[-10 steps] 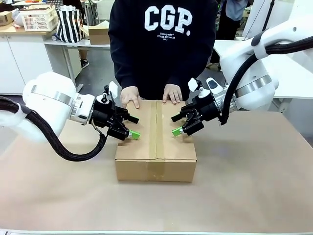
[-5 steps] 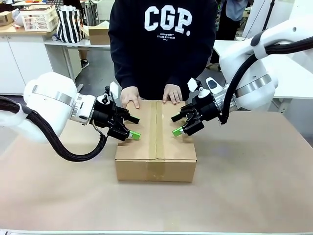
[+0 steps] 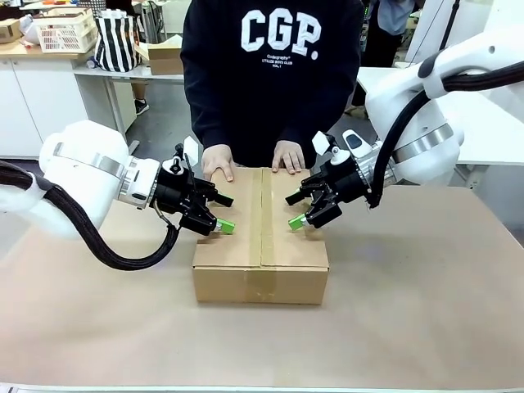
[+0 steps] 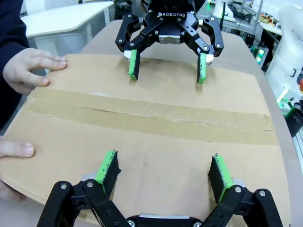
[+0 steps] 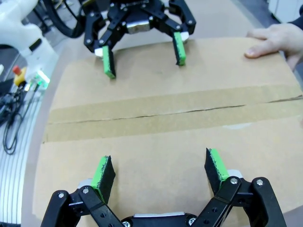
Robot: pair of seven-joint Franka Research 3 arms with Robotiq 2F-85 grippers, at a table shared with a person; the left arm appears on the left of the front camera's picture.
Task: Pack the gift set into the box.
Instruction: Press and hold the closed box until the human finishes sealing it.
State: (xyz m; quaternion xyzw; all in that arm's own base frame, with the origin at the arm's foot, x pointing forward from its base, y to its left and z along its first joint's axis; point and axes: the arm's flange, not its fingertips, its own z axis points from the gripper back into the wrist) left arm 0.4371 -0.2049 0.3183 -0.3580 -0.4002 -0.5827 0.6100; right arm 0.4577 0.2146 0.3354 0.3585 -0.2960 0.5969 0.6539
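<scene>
1. While the box (image 3: 260, 246) sits mid-table with its top flaps folded flat, the person's hands (image 3: 218, 161) rest on its far edge and hold it down.
2. Reaching in from the left, the left gripper (image 3: 223, 212) has its jaws spread wide and grasps nothing. Its green pads (image 4: 108, 166) are at the left flap, touching it or just above; I cannot tell which.
3. Mirroring it from the right, the right gripper (image 3: 295, 210) is likewise released and empty, with its tips at the right flap.
4. My reading is that the closing step is in hand: both arms press the flaps shut while the person steadies the carton. With the flaps down, whether the gift set lies inside cannot be told.
5. Next, the seam probably needs sealing or checking. That calls for even downward pressure from both sides, so that neither flap springs up and the box does not slide on the table (image 3: 426, 295).
6. From the front, the arms' approach, the box's near wall and its place on the table are plain, but the seam is only a pale stripe.
7. Both wrist views show the tape band (image 4: 151, 118) along the seam, with a thin dark line through it. They also show each gripper facing the other across the seam, and fingertips at the far edge.
</scene>
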